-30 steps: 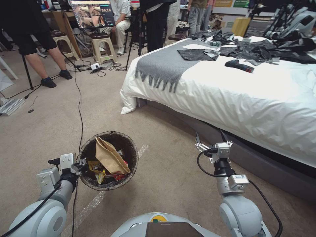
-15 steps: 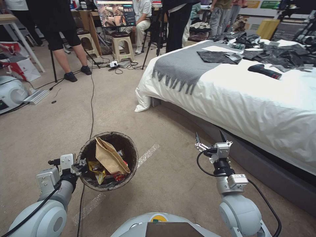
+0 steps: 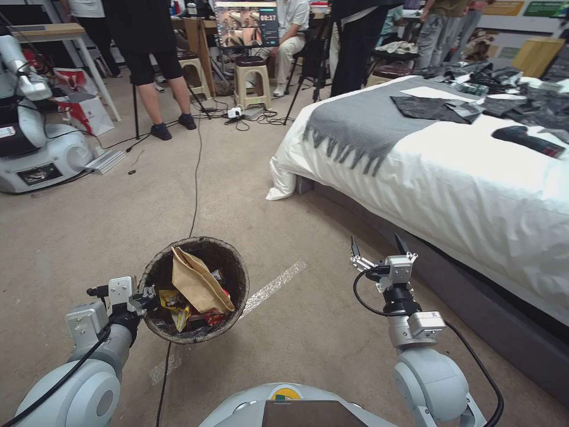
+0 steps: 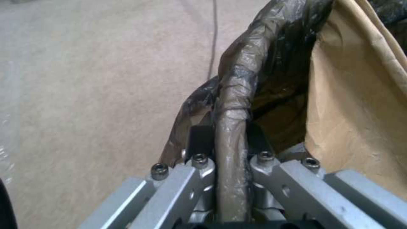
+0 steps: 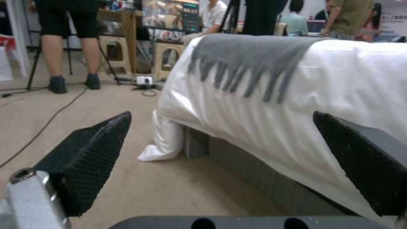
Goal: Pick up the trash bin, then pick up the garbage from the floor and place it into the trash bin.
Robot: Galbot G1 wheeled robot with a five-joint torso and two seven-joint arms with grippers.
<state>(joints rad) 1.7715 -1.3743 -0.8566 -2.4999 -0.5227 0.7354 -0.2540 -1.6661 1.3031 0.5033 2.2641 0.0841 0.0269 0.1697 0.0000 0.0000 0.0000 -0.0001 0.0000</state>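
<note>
I hold the trash bin (image 3: 195, 290) aloft by its rim in my left claw (image 3: 145, 295), garbage (image 3: 198, 287) inside. My right claw (image 3: 377, 249) hangs spread and empty beside the bed (image 3: 474, 178). The view has swung left: I judge I'm turning to search.

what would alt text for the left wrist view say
The left gripper is clamped on the bag-lined rim of the trash bin, one finger on each side. A brown paper bag sits inside the bin, and beige carpet with a thin cable lies beyond.
</note>
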